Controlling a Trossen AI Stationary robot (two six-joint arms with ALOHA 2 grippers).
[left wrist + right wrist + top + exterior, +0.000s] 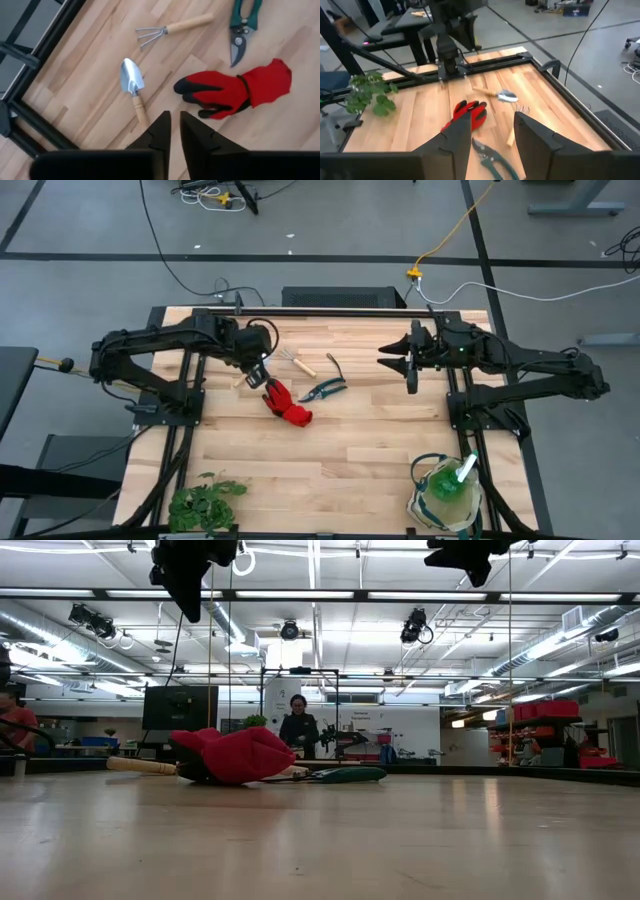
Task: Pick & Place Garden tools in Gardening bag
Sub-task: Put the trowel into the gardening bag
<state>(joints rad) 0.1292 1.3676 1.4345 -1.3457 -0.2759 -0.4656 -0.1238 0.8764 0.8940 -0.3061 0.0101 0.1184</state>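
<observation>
On the far half of the table lie the red glove (235, 90), the silver-bladed trowel (132, 85), the hand rake (170, 29) and the dark pruning shears (242, 30), all flat on the wood. My left gripper (175, 127) hangs above the trowel's wooden handle, pointing steeply down, fingers a narrow gap apart with nothing between them. To the right, my right gripper (392, 360) is raised and open, pointing toward the tools and holding nothing. The cream gardening bag (415, 500) stands at the near right with a green spray bottle (455, 478) inside.
A leafy green plant bunch (205, 502) lies at the near left corner. A black frame rail (320, 311) runs along the table's far edge. Bare wood (330, 470) lies between the tools and the bag. People stand in the room beyond the table.
</observation>
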